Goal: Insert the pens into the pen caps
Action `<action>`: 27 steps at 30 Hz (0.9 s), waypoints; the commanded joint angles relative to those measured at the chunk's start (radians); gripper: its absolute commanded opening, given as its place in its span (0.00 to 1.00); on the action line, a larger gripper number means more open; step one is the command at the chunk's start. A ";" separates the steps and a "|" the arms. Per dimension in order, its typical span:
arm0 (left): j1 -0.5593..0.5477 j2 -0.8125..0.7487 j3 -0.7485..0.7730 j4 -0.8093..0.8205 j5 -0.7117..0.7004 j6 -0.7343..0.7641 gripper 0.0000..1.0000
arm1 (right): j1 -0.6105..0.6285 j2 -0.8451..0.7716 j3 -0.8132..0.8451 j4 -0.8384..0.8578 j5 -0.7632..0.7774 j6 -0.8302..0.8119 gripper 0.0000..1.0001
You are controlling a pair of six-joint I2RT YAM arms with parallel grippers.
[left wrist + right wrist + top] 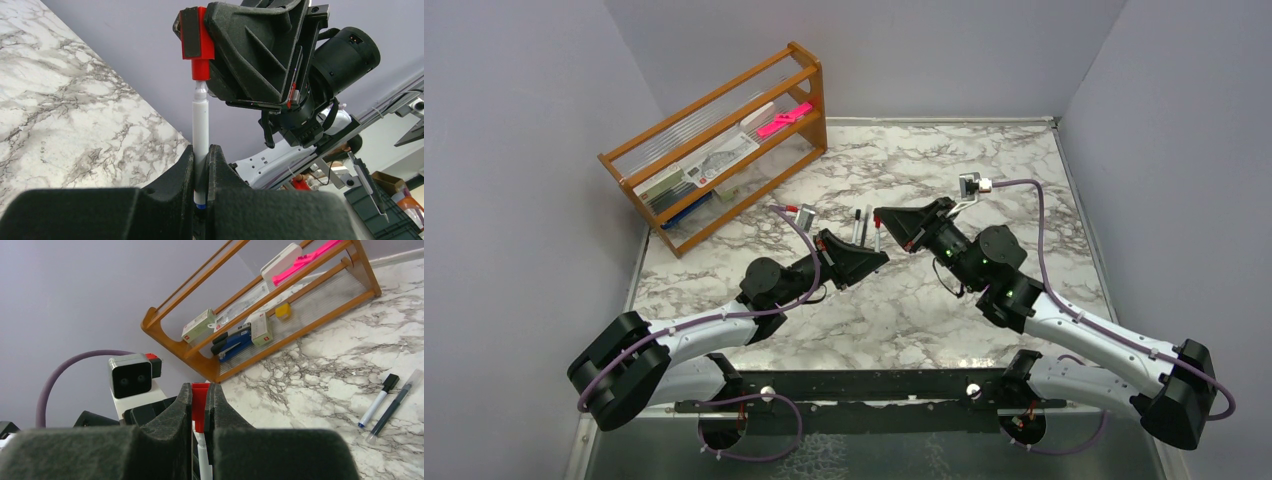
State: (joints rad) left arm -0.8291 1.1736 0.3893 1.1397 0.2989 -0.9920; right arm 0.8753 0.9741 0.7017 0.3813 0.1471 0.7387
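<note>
The left pincer [201,159] was pinching a white pen [200,122] by its rear end. The right pincer [201,392], straight ahead of it, was clamped on a red cap [200,70], probably so that tip and mouth shared one line. The tip sat at the cap's mouth, seemingly not yet pushed home. Two more pens [376,404] lay on the worktop [310,385] off to the right pincer's side, and the rack [152,322] beyond held a stapler [232,342], small boxes and a pink item [310,260].

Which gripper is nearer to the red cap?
Right. The right gripper is shut on the red cap; the left gripper grips the white pen farther down, only the pen's tip reaching the cap.
</note>
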 commanded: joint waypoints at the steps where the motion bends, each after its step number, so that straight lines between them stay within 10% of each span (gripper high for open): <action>1: -0.007 -0.016 0.015 0.037 0.007 0.014 0.00 | 0.001 -0.004 -0.012 -0.002 -0.020 0.008 0.01; 27: -0.001 0.034 0.186 0.002 -0.001 0.076 0.00 | 0.001 -0.050 -0.056 -0.120 -0.081 -0.017 0.01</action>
State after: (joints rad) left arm -0.8383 1.2083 0.4828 1.0760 0.3096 -0.9569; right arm 0.8612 0.9104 0.6621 0.3889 0.1532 0.7464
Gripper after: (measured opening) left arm 0.067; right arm 0.060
